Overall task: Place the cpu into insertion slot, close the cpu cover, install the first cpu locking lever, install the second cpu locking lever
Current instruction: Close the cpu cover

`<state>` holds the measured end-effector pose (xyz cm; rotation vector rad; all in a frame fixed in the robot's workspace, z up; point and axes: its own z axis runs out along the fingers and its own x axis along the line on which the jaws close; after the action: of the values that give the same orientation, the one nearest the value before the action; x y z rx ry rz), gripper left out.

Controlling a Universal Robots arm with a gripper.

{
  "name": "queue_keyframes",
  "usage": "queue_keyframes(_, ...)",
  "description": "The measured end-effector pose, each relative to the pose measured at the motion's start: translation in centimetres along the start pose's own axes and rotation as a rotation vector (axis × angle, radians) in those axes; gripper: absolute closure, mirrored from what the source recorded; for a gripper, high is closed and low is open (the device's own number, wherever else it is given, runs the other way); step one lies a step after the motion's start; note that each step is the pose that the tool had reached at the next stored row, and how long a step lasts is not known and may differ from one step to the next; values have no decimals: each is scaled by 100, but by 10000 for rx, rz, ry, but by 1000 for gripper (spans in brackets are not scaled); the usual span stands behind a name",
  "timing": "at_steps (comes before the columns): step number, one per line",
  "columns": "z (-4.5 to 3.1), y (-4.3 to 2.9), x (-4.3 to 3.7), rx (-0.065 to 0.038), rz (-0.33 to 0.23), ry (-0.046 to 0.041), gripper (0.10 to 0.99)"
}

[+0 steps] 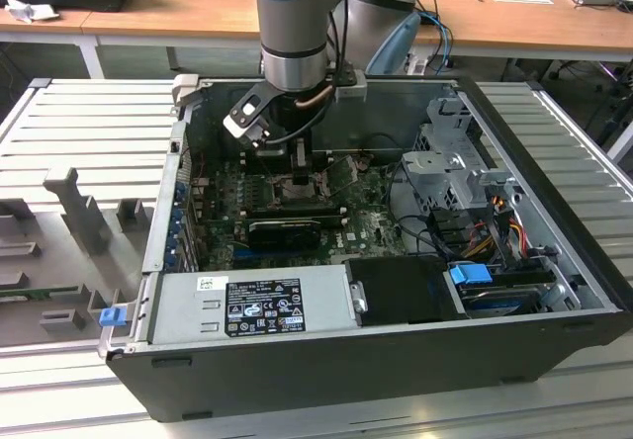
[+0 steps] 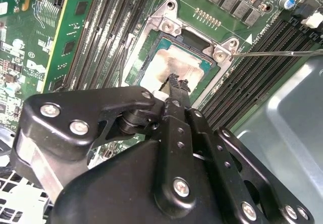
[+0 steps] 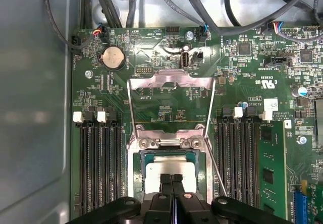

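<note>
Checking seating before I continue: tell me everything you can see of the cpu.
The cpu is a small flat square, silver-grey metal top with a dull smeared patch. It lies flat in the insertion slot, uncovered, the cpu cover standing open. The hand's shut fingertips are over its top; contact cannot be told.

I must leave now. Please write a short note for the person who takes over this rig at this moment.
The gripper: shut, empty, tips right over the cpu; contact cannot be told.
The cpu lies in the insertion slot: done.
The cpu cover stands swung open: not closed.
One locking lever sticks out free; levers not installed.
</note>
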<state>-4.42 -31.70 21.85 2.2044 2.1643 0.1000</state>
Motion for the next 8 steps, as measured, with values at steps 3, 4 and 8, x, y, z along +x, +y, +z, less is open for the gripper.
queue_keyframes(3, 4, 59, -1, 2, 6, -1, 980)
queue_keyframes(4, 5, 71, -1, 1, 5, -1, 980)
queue_keyframes(8, -53, 94, 0, 22, 7, -1, 980)
